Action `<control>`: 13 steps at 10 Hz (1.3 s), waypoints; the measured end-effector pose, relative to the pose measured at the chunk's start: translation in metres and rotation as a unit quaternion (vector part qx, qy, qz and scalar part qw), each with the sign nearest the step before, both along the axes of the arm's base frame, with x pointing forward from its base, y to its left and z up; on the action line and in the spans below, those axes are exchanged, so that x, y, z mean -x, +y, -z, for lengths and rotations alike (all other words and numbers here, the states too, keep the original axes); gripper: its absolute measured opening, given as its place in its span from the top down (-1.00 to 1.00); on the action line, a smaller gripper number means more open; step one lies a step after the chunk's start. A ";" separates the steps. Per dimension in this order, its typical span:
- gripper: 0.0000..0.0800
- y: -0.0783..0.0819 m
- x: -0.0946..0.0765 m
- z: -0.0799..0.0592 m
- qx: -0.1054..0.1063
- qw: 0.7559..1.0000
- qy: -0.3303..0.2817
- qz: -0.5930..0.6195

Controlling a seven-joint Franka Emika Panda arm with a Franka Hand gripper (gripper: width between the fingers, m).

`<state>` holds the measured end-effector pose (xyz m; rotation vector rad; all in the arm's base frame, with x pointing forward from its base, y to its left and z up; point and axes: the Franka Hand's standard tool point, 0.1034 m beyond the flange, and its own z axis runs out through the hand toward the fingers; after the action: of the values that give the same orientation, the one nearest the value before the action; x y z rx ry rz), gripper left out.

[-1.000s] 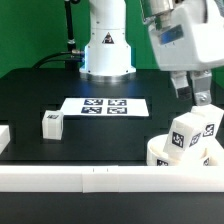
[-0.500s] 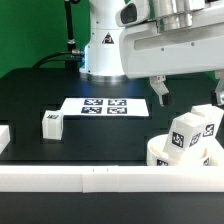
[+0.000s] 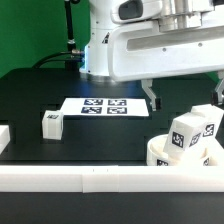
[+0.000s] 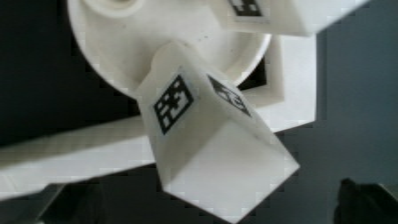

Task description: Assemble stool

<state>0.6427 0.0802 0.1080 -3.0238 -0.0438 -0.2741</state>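
The white round seat disc (image 3: 160, 156) lies at the exterior view's lower right, against the front border bar. Two white tagged legs (image 3: 184, 138) (image 3: 208, 124) stand up from it. A third leg (image 3: 52, 123) lies loose on the black table at the exterior view's left. My gripper (image 3: 186, 96) is open and empty, with one finger (image 3: 153, 96) on each side above the standing legs. In the wrist view the seat disc (image 4: 151, 55) has one leg (image 4: 205, 140) pointing at the camera. That leg's end lies between my spread dark fingertips (image 4: 366, 203).
The marker board (image 3: 105, 105) lies flat mid-table behind the loose leg. A long white border bar (image 3: 90, 180) runs along the front edge and also shows in the wrist view (image 4: 306, 70). The robot base (image 3: 105, 50) stands at the back.
The hand has turned broadside and stayed above the seat. Its fingers now stand wide apart over the standing legs. The parts have not moved.
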 end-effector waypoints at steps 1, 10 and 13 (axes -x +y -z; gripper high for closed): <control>-0.62 -0.002 -0.002 0.002 0.018 0.998 -0.004 -0.064; 0.18 -0.006 0.000 0.016 0.071 0.970 -0.002 -0.232; 0.17 -0.004 -0.003 0.016 0.073 0.970 -0.004 -0.233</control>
<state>0.6456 0.0766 0.0922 -3.0314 -0.7935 -0.2445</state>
